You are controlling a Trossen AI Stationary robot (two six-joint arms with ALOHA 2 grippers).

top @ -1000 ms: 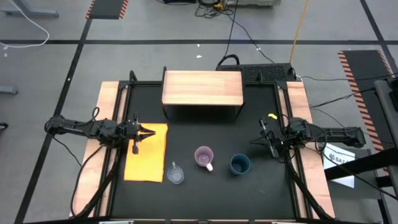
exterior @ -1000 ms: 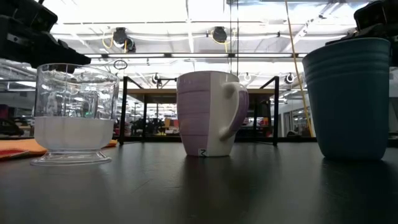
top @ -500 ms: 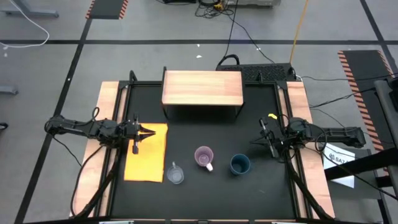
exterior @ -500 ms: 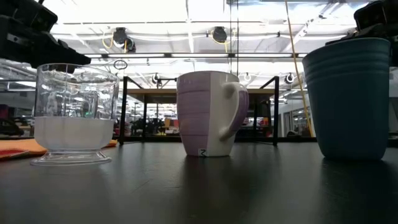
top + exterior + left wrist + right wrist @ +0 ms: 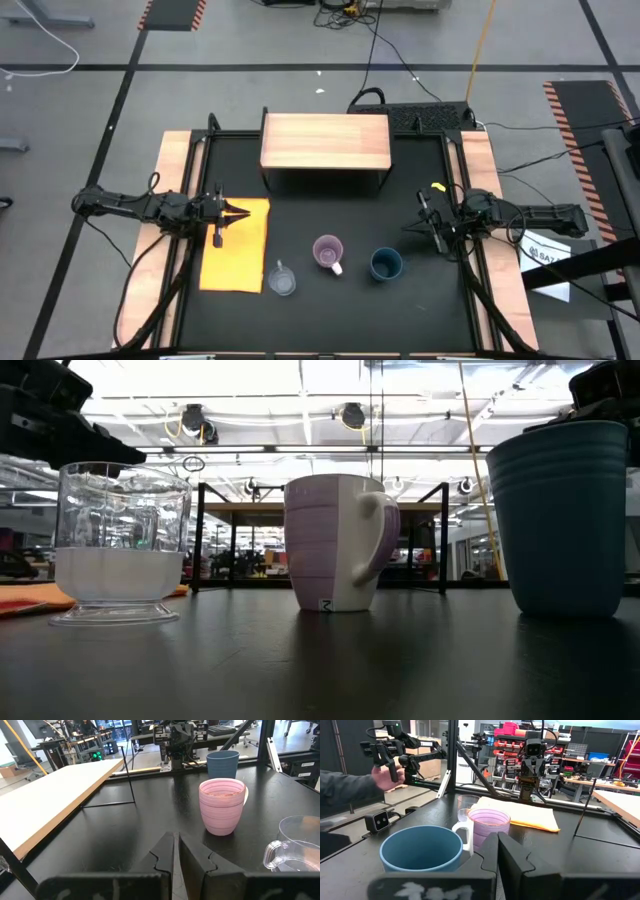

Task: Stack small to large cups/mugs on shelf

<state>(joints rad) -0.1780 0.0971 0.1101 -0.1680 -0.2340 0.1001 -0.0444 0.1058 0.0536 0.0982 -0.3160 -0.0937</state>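
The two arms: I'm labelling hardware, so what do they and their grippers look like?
Both are dark, slim, jointed arms with black cables trailing behind. The left gripper and right gripper end in two black, angular fingers that taper to points. No markings are readable on them.

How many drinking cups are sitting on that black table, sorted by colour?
Clear glass cup: 1
Light purple mug: 1
Teal-blue cup: 1
Total: 3, all standing in a row on the black table, none on the wooden shelf.
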